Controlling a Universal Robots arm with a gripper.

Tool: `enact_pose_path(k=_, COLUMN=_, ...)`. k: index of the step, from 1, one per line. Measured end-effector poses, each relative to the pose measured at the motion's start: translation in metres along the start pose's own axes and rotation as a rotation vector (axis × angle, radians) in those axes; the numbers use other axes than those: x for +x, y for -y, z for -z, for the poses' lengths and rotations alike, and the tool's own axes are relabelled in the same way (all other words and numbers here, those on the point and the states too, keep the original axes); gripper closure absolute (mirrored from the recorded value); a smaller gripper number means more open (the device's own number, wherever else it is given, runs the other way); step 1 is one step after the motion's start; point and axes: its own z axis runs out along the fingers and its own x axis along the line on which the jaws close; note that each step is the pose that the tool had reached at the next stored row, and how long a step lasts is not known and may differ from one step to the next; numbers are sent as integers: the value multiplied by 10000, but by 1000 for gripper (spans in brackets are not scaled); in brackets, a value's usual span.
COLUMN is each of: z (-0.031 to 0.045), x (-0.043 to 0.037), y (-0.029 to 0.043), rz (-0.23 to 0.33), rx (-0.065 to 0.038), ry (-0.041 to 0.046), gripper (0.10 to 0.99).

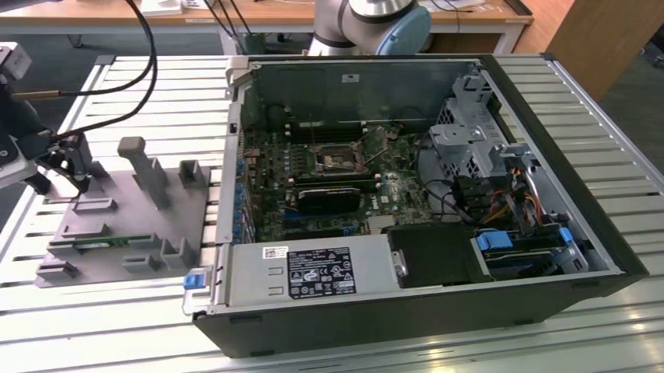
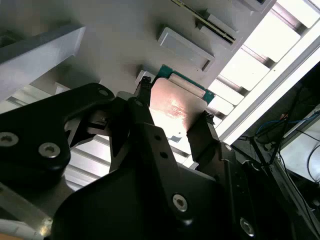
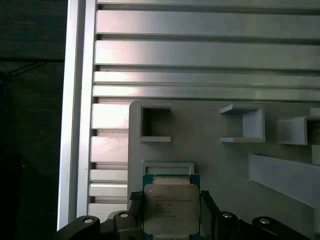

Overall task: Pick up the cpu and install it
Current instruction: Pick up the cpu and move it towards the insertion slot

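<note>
Slatted aluminium table (image 1: 581, 101) carries an open black desktop computer case (image 1: 415, 318) lying on its side, green motherboard (image 1: 272, 194) facing up. At the exterior view's left, beside the case, sits a grey moulded plastic fixture tray (image 1: 114, 210) with pockets and posts. The black two-finger gripper (image 1: 62, 175) is over the tray's far left corner, well apart from the case.

The flat square cpu with silver metal top and green rim (image 3: 171, 207) is between the fingers (image 2: 142, 100), just beside a shallow grey pocket (image 3: 167, 166) in the tray. The fingers are closed against two opposite edges of the cpu and seem to be holding it. How firmly cannot be told.

Risks, as judgement:
- Grip is on thin edges only, so the cpu could slip or tilt, especially if contact is near a corner, as the second wrist view suggests.
- The square metal-framed cpu socket (image 1: 337, 161) lies mid-board, across the case's left wall. A low carry could clip that wall.
- A tilted or rotated cpu set onto the socket could damage the contacts.
- Whether the socket frame is open cannot be told. If shut, placement is blocked.
</note>
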Motion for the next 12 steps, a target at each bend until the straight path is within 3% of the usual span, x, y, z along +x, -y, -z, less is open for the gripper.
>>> enact_pose_path(k=12, z=55, x=0, y=-4, rz=0, rx=1, ry=-1, gripper=545)
